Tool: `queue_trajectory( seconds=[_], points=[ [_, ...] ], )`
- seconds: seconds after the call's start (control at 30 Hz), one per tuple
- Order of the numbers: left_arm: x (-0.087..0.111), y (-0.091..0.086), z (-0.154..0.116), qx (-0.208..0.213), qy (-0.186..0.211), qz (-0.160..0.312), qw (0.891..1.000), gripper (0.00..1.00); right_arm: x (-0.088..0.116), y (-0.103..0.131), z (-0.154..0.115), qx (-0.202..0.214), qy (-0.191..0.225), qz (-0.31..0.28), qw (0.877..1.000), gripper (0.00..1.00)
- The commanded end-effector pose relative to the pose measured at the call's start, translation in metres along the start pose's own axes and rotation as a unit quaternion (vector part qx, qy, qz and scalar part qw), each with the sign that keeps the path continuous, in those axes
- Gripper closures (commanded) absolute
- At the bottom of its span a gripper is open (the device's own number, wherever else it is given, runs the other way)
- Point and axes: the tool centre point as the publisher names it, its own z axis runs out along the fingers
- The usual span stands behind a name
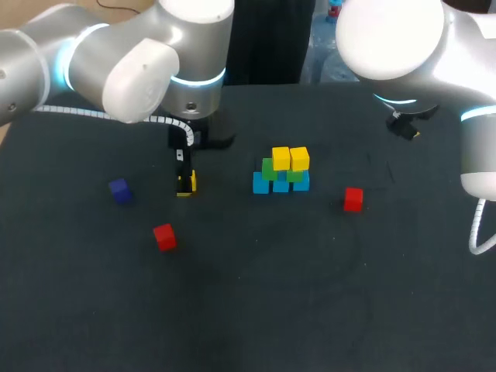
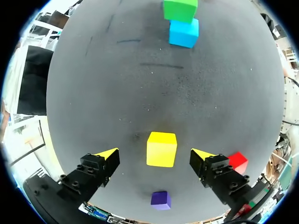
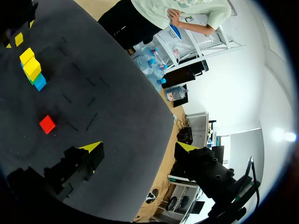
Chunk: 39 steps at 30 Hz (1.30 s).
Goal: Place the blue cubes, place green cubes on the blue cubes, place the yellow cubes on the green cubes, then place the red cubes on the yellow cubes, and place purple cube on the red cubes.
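My left tool (image 2: 155,155) stood spread astride yellow cube (image 2: 161,149), not touching; cube flat on counter (image 2: 140,93), square to it; right tool (image 3: 138,146) spread too.

No legible text, numbers, labels or signs in any view. Cube faces are plain colour, unmarked: yellow cube (image 2: 161,149), purple cube (image 2: 160,199), red cube (image 1: 353,198). The dark surface (image 1: 256,310) carries only faint scuff lines, which form no characters.
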Motion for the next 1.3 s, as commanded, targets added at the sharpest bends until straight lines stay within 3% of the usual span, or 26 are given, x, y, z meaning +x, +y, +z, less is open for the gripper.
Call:
queue_trajectory(
  seconds=[0.03,0.3,0.37,0.43,0.47,0.87,1.3],
  points=[
    [0.0,0.005,0.0,-0.001,-0.002,0.001,1.0,0.0,0.001,0.0,0.001,0.0,-0.002,0.001,1.0,0.0],
    [0.001,0.007,0.0,-0.008,-0.007,0.004,1.0,0.0,0.001,0.0,0.001,0.0,-0.002,0.001,1.0,0.0],
    [0.001,0.009,0.0,-0.009,-0.008,0.004,1.0,0.56,0.001,0.0,0.001,0.0,-0.002,0.001,1.0,0.0],
    [0.001,0.009,0.0,-0.01,-0.009,0.005,1.0,0.88,0.001,0.0,0.001,0.0,-0.002,0.001,1.0,0.0],
    [0.002,0.009,0.0,-0.011,-0.009,0.006,1.0,1.0,0.001,0.0,0.001,0.0,-0.002,0.001,1.0,0.0],
    [0.001,0.006,-0.007,-0.01,-0.018,0.013,1.0,1.0,0.001,0.0,0.001,0.0,-0.002,0.001,1.0,0.0],
    [-0.003,0.006,-0.031,-0.02,-0.024,0.032,0.999,1.0,0.001,0.0,0.001,0.0,-0.002,0.001,1.0,0.0]
  ],
)
